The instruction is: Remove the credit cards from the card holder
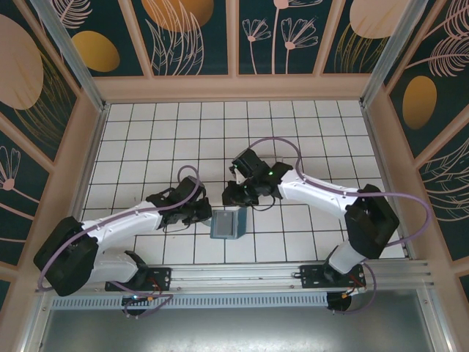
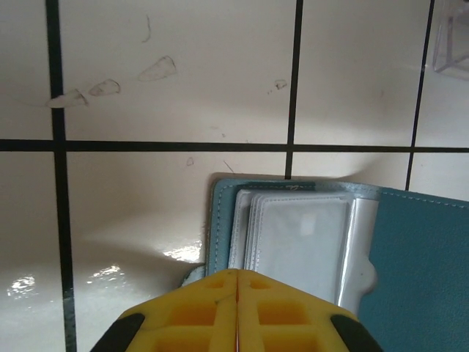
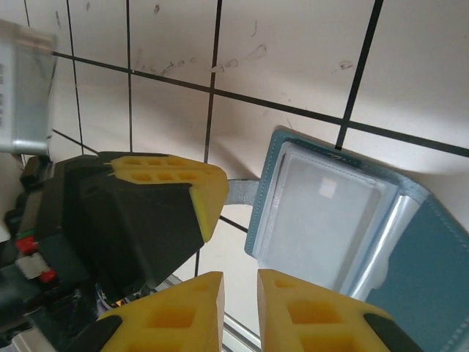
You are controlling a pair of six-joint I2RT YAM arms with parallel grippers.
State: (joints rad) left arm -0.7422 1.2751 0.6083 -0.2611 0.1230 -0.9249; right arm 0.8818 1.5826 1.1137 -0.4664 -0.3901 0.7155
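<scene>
Teal card holder (image 1: 226, 224) was recorded lying open on the tiled table (image 1: 146, 132), between the two grippers. A pale credit card (image 3: 322, 213) was seen seated in the clear sleeve (image 2: 359, 242), whose thumb notch was cut on the side toward the fold.

Left gripper (image 2: 238, 282) was noted at the panel's outer edge with its pads pressed together. A teal strap (image 3: 240, 192) ran under its tip, but a pinch could not be confirmed.

Right gripper (image 3: 240, 293) was poised just short of the sleeve, its jaws parted by a narrow gap.

The right arm was judged better placed, and the card was expected to be drawn out toward the fold.
</scene>
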